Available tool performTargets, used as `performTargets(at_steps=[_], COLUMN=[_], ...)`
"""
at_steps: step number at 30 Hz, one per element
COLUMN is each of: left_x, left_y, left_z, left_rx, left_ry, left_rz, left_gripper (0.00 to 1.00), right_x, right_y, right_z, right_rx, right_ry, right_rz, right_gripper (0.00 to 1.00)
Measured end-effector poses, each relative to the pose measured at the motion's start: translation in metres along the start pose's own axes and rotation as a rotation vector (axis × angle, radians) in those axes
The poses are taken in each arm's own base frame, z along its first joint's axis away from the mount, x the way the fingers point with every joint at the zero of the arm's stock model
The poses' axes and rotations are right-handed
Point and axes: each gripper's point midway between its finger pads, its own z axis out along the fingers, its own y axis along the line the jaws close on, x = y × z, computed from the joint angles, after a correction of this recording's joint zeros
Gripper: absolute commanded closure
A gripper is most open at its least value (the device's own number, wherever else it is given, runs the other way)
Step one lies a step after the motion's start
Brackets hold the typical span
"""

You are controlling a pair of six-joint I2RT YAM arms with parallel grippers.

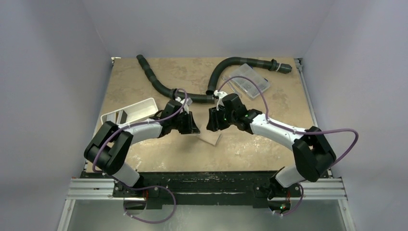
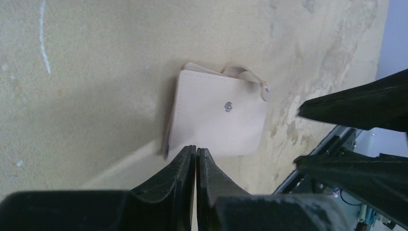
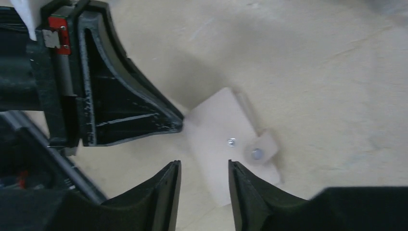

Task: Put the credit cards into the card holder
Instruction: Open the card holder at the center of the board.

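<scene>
The card holder (image 2: 219, 115), a tan folded wallet, lies flat on the table with its snap tab (image 2: 263, 89) hanging loose. It is also in the top view (image 1: 210, 138) and the right wrist view (image 3: 219, 126). A thin dark bluish edge (image 2: 166, 148), apparently a credit card, sticks out at the wallet's near left corner; no other credit cards show. My left gripper (image 2: 197, 150) is shut and empty, just above the wallet's near edge. My right gripper (image 3: 204, 166) is open over the wallet's other side, holding nothing. Both grippers (image 1: 194, 128) (image 1: 212, 126) face each other above it.
A white oblong tray (image 1: 130, 113) sits at the left, behind the left arm. A clear plastic compartment box (image 1: 250, 82) lies at the back right. Black corrugated hoses (image 1: 161, 85) (image 1: 231, 65) run across the back of the table. The black rail (image 1: 207, 180) edges the front.
</scene>
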Motion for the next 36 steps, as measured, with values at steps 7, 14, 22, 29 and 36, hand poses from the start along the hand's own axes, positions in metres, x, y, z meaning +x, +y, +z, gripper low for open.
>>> performTargets(at_steps=[7, 14, 22, 29, 36], left_x=[-0.003, 0.044, 0.044, 0.016, -0.004], left_y=[-0.027, -0.021, -0.012, -0.018, -0.025], left_z=[-0.017, -0.004, 0.02, 0.042, 0.061], left_rx=[0.097, 0.092, 0.037, 0.022, 0.038], left_ry=[-0.018, 0.084, 0.109, 0.093, 0.074], left_rz=[-0.052, -0.162, -0.158, -0.085, -0.059], left_gripper=[0.9, 0.97, 1.0, 1.0, 1.0], right_x=[0.013, 0.027, 0.023, 0.027, 0.017], right_y=[0.025, -0.016, -0.03, -0.041, -0.021], right_z=[0.019, 0.04, 0.041, 0.04, 0.02], right_rx=[-0.188, -0.064, -0.011, -0.022, -0.158], right_ry=[0.112, 0.165, 0.133, 0.107, 0.05], right_rz=[0.026, 0.092, 0.094, 0.143, 0.204], right_gripper=[0.58, 0.45, 0.43, 0.48, 0.47])
